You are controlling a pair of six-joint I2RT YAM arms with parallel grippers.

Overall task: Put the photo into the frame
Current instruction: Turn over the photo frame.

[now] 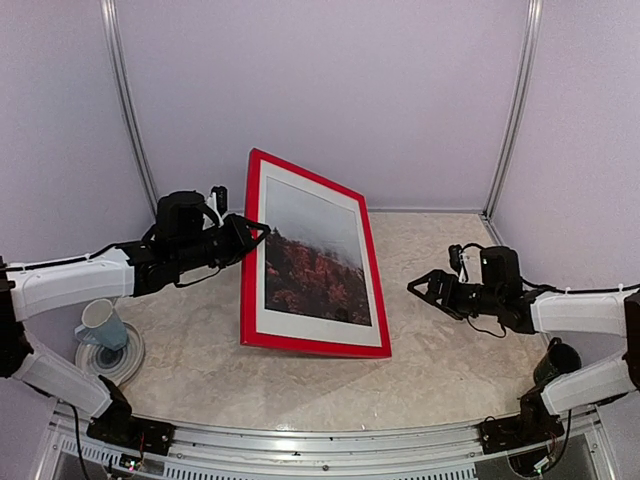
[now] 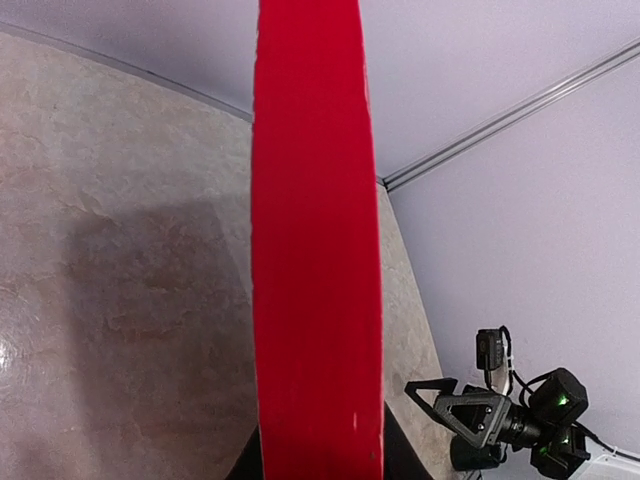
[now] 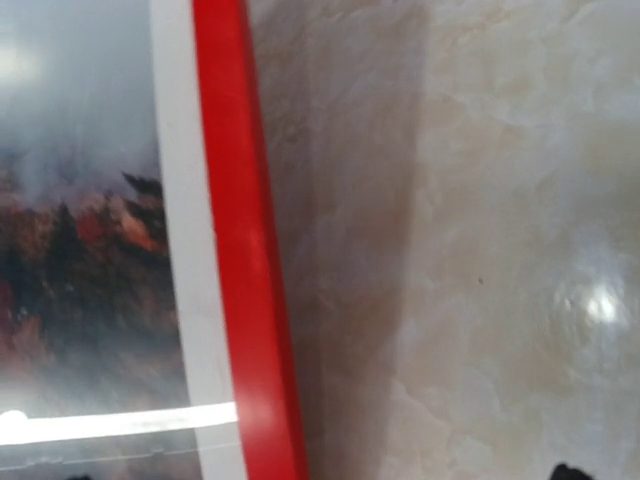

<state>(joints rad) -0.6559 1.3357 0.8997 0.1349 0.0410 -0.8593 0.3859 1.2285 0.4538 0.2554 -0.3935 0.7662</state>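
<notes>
While the red picture frame [image 1: 248, 290] stands on its lower edge on the marbled bench [image 1: 430, 370], leaning back with its glossy face toward the arms, the left tool [image 1: 258, 231] is closed on its left rail at about mid-height. The left wrist view shows that rail edge-on, running up the centre of the picture, with dark finger tips just showing at its foot.

The photo [image 1: 310, 260] sits inside the frame, print side out: grey misty sky above red-orange trees, bordered all round by a white mat [image 1: 300, 328].

The right tool [image 1: 415, 288] hangs above the bench to the right of the frame, apart from it, jaws spread and holding nothing.

A pale mug [image 1: 100, 322] rests on a plate [image 1: 125, 365] at the bench's near left; a dark mug [image 1: 558, 360] stands at the near right.
</notes>
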